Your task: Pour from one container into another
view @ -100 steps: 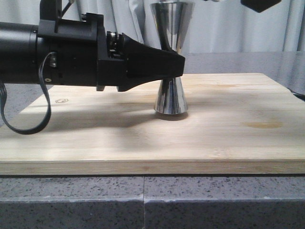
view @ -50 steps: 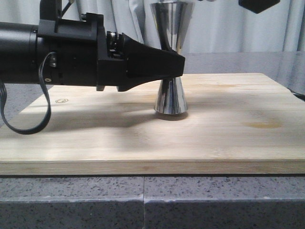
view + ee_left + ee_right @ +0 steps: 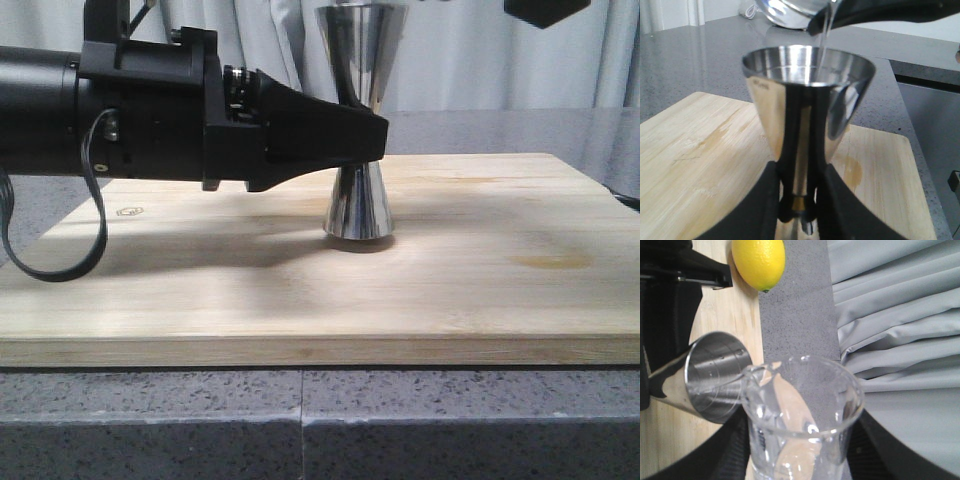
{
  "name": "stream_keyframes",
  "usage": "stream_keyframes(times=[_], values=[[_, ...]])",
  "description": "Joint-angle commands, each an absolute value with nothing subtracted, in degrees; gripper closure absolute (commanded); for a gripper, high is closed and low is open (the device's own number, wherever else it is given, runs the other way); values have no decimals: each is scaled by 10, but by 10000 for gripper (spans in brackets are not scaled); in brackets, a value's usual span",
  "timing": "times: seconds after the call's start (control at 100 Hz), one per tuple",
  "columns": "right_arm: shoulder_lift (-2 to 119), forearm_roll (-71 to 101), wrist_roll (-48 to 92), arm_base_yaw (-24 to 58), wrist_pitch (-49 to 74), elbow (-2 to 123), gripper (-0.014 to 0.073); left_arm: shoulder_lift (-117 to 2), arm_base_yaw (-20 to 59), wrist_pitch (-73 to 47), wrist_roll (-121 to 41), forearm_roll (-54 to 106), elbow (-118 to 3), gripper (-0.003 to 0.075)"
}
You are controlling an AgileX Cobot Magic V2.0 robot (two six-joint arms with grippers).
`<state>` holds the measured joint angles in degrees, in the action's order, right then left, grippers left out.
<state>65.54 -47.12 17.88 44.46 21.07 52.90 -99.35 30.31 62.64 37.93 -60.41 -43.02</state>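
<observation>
The steel jigger [image 3: 359, 205] stands upright on the wooden board [image 3: 480, 290]. My left gripper [image 3: 375, 135] reaches in from the left and is shut on its narrow waist; in the left wrist view the fingers [image 3: 799, 205] pinch the steel below the wide cup [image 3: 805, 65]. My right gripper [image 3: 802, 450] is shut on the clear glass beaker [image 3: 805, 420], which is tilted with its lip over the jigger's mouth [image 3: 710, 380]. A thin clear stream [image 3: 824, 37] falls from the beaker [image 3: 785, 12] into the cup. The beaker is out of the front view.
A yellow lemon [image 3: 759, 261] lies at the board's edge beyond the jigger. The board rests on a grey speckled counter [image 3: 450, 420], with a grey curtain [image 3: 900, 315] behind. A pale stain [image 3: 550, 262] marks the board's right side.
</observation>
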Motion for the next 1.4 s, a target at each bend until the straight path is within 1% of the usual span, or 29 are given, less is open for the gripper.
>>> stream_keyframes(times=[0.0,0.49,1.39], values=[[646,-493,184,445,185,550,462,-965,303,674,384,-579,-446,738],[646,-498,215,445,196,550,462,-965,303,674,384,-585,-446,739],[652,-539,229,445,196,550,462,-965,303,674,384,-585,-446,739]])
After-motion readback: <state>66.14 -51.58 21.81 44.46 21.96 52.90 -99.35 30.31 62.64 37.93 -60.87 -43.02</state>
